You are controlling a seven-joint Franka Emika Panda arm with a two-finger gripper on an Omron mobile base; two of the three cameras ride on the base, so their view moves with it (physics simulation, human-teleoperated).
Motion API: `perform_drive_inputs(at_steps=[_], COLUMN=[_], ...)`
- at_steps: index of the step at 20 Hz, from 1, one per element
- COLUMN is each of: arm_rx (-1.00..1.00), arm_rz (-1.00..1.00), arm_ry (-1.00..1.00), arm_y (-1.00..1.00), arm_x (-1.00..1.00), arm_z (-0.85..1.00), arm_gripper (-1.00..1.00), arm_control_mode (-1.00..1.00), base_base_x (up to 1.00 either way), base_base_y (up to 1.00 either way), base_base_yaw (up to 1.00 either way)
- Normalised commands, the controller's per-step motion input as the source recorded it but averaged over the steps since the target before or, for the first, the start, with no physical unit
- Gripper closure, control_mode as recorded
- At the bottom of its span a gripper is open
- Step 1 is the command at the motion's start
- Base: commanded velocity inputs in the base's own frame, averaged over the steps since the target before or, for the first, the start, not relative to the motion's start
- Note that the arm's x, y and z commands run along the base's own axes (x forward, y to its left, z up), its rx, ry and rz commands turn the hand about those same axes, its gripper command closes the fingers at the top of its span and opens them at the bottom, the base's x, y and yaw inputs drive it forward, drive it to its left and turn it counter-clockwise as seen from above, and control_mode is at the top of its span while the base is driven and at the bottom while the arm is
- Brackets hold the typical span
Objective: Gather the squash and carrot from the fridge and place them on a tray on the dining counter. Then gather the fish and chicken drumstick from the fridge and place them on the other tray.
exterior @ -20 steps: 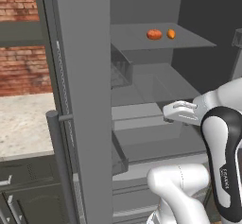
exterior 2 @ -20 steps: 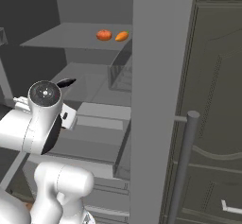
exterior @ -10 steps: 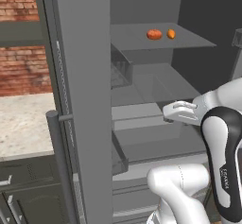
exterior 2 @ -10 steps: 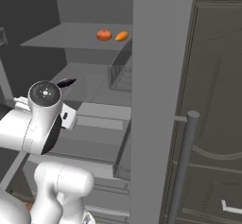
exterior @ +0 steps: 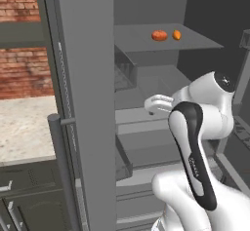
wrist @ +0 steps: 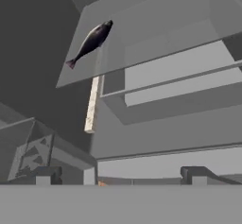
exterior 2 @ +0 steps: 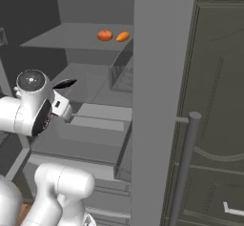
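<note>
**Open gripper in front of the fridge, nothing held**

The fridge [exterior: 83, 103] door stands open. On the upper shelf [exterior: 146, 37] lie the squash [exterior: 158, 35] and, just beside it, the carrot [exterior: 177, 34] (2 orange shapes, apart). The fish [wrist: 90, 42] lies at a shelf's edge in the hand view, tilted; its dark tip [exterior 2: 64, 83] shows in the right base view. The gripper [wrist: 120, 173] has its 2 fingers spread wide, empty, near the drawers [exterior 2: 90, 120].
</note>
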Motion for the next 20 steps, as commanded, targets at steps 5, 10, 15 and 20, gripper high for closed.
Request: perform_drive_inputs(at_steps=[5,10,15,20], arm_rx=[0.00,0.01,0.05,0.04], arm_rz=[-0.05,0.00,0.04,0.06], arm_ry=[-0.03,0.00,0.00,0.00], arm_y=[-0.16,-0.12,-0.03,0.02], arm_x=[0.27,0.66,0.85,0.72], arm_z=[0.01,0.00,0.00,0.00], arm_gripper=[-1.00,-1.00,-1.00,-1.00], arm_control_mode=[-1.00,-1.00,-1.00,-1.00], base_base_x=[0.00,0.00,0.00,0.00], base_base_y=[0.00,0.00,0.00,0.00], base_base_yaw=[0.00,0.00,0.00,0.00])
